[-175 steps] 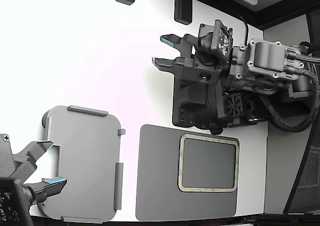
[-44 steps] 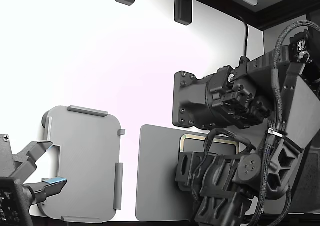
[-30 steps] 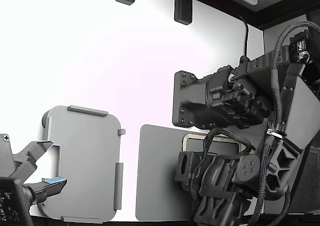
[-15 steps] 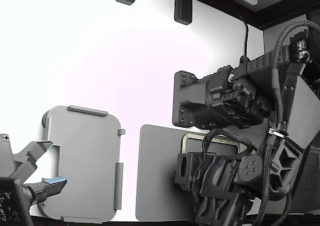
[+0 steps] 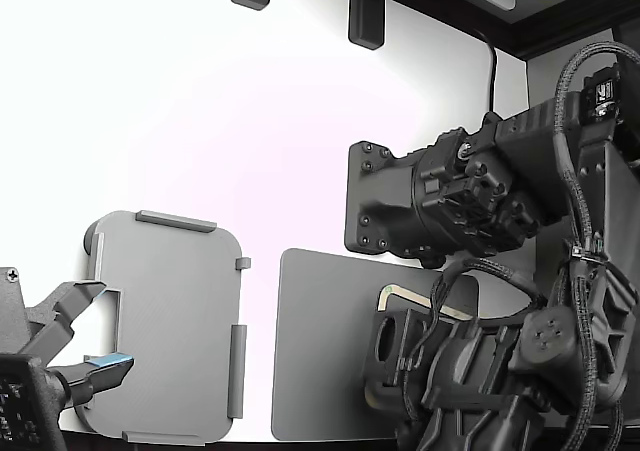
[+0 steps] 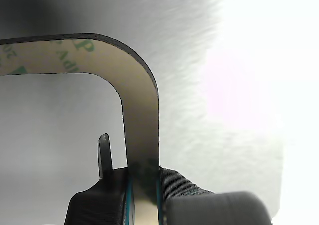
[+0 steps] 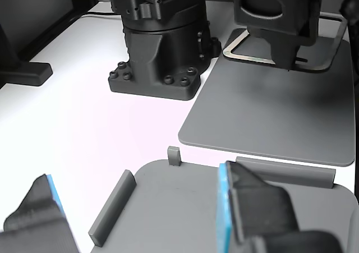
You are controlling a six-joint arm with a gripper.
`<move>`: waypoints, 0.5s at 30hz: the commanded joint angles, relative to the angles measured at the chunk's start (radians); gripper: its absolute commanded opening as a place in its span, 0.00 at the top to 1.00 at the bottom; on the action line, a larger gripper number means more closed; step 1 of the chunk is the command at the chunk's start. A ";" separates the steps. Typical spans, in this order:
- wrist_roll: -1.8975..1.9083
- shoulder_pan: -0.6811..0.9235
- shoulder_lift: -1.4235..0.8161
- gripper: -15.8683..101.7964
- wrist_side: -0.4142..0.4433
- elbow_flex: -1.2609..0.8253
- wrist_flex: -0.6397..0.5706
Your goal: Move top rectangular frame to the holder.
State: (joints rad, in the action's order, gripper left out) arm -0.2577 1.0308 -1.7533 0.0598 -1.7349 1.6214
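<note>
The top rectangular frame (image 6: 140, 110) is a thin beige border with printed letters on it. My gripper (image 6: 143, 174) is shut on one side of it, near a rounded corner. In the other view the frame (image 7: 247, 59) hangs tilted just above the dark mat (image 7: 263, 118), under the gripper (image 7: 289, 54). In the exterior view only two frame corners show past the arm. The light grey holder (image 5: 170, 321) lies at the exterior view's left, apart from the frame; it also shows in the other view (image 7: 185, 208).
A second arm's open gripper (image 5: 85, 336) sits at the holder's notched side, its blue-padded fingers (image 7: 224, 219) near the camera. A black arm base (image 5: 390, 201) stands behind the dark mat (image 5: 320, 351). Black posts (image 5: 365, 16) stand at the table's back.
My arm has shifted toward the exterior view's right and lower edge. The frame's upper corner has moved the same way with it and now sits tilted.
</note>
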 commanded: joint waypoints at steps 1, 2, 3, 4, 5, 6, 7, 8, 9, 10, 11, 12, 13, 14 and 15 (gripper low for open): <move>0.077 -0.044 -0.020 0.97 0.026 0.060 -0.006; 0.097 -0.054 -0.014 0.97 0.037 0.077 -0.005; 0.130 -0.063 -0.012 0.97 0.049 0.086 -0.005; 0.169 -0.071 -0.014 0.97 0.063 0.094 -0.008; 0.207 -0.081 -0.014 0.97 0.077 0.106 -0.008; 0.255 -0.089 -0.014 0.97 0.095 0.118 -0.008; 0.290 -0.098 -0.015 0.97 0.114 0.130 -0.008; 0.325 -0.110 -0.017 0.97 0.126 0.143 -0.006; 0.362 -0.126 -0.018 0.97 0.132 0.153 -0.005; 0.391 -0.144 -0.021 0.97 0.132 0.161 -0.005; 0.413 -0.161 -0.021 0.97 0.132 0.173 -0.005; 0.448 -0.179 -0.021 0.97 0.130 0.184 -0.005; 0.482 -0.198 -0.023 0.97 0.133 0.190 -0.005; 0.506 -0.215 -0.023 0.97 0.137 0.202 -0.006; 0.529 -0.232 -0.017 0.97 0.138 0.218 -0.005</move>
State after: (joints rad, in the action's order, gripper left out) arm 0.2102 0.8391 -1.7487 0.1933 -1.5616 1.6168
